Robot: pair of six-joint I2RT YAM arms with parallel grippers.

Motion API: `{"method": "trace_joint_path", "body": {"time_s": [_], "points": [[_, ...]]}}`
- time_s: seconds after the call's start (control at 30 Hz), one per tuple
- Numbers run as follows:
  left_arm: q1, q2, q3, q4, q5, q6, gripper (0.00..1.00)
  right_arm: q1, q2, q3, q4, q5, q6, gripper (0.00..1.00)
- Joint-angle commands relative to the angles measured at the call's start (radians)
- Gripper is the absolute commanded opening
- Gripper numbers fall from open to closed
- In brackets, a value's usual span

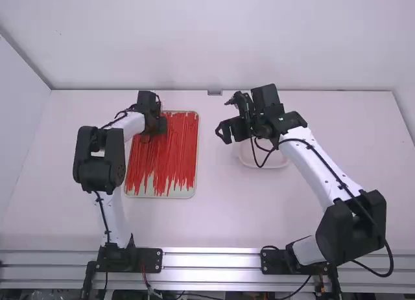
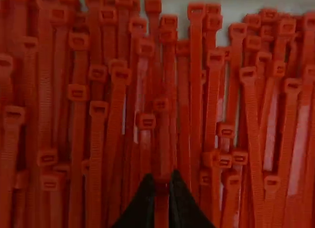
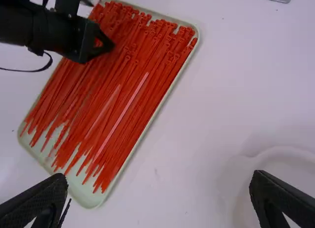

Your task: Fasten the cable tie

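Left claw nipped together on one red cable tie in the tray left of table centre, right claw spread wide, empty; best lift slow and straight so neighbouring ties drop away.

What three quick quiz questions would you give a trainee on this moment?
1. True or false: the right gripper is open.
2. Where is the left gripper? A: folded back at its base. B: down among the red cable ties on the tray. C: lifted well clear of the tray.
3. Fill in: the left gripper's fingers are pinched on ____.

Key: 1 true. 2 B. 3 a single red cable tie.
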Motion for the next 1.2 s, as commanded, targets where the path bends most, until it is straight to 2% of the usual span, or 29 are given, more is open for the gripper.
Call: {"method": "trace_joint_path", "body": {"time_s": [0.0,0.3,0.57,0.7,0.77,0.8,0.9,1.03,1.17], "points": [[-0.011,-0.008,0.058,-0.027,-0.055,-0.002,0.02,-0.002,0.008,0.026,-0.003,-0.003,-0.001,0.99],[-0.01,-0.109,0.124,-0.137,-0.106,-0.023,0.02,-0.002,0.007,0.026,-0.003,-0.007,0.0,0.99],[-0.018,-0.337,0.105,-0.239,-0.157,-0.061,0.02,-0.002,0.006,0.026,0.0,-0.014,0.0,0.99],[-0.019,-0.505,0.024,-0.232,-0.154,-0.063,0.02,-0.002,0.006,0.026,0.005,-0.025,-0.001,0.99],[-0.034,-0.614,-0.06,-0.214,-0.157,-0.066,0.02,-0.002,0.006,0.026,0.016,-0.055,-0.001,0.99],[-0.035,-0.622,-0.067,-0.211,-0.157,-0.067,0.02,-0.002,0.006,0.026,0.017,-0.06,-0.001,0.99],[-0.051,-0.787,-0.234,-0.151,-0.156,-0.098,0.02,-0.002,0.005,0.026,0.027,-0.125,-0.005,0.99],[-0.074,-0.934,-0.389,-0.066,-0.143,-0.141,0.02,0.005,0.005,0.026,0.032,-0.214,-0.014,0.99],[-0.104,-1.049,-0.486,0.007,-0.11,-0.141,0.02,0.029,0.005,0.026,0.047,-0.298,-0.027,0.99]]}}
